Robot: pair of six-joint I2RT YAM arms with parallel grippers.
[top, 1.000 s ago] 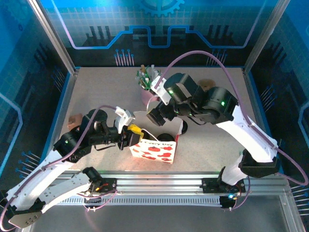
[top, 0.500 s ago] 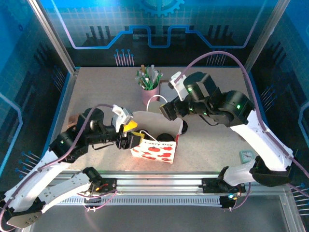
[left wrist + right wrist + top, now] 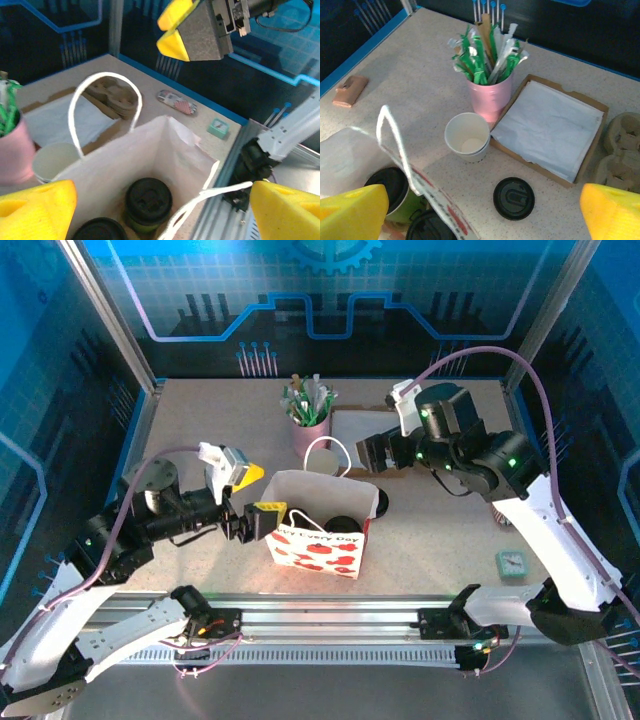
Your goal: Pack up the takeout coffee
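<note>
The white cup (image 3: 467, 137) stands upright on the desk (image 3: 410, 75), open-topped and without a lid; it is outside the bag (image 3: 318, 536), between the bag and the pink cup (image 3: 490, 94) of green and white sticks, just beside the pink cup and close to the corner of the tray (image 3: 551, 126) of white napkins. A black lid (image 3: 514, 198) lies flat on the desk near the white cup, apart from it and just beside the tray's near edge.

The bag stands open; two lidded cups (image 3: 147, 197) sit inside it side by side, and one white handle (image 3: 105, 107) arches up on its far side. From the left wrist, the white cup shows beyond the bag's wall, beside the pink cup.

The left claw (image 3: 160, 210) sits at the bag's left edge, high above the desk, its yellow fingers (image 3: 35, 210) wide apart and gripping nothing; the right claw (image 3: 481, 214) hangs above the desk behind the bag, fingers likewise spread wide, empty, with the white cup and the lid below it.

A brown pulp carrier (image 3: 622, 150) lies right of the tray; a small tan block (image 3: 350, 90) lies near the desk's left edge.
</note>
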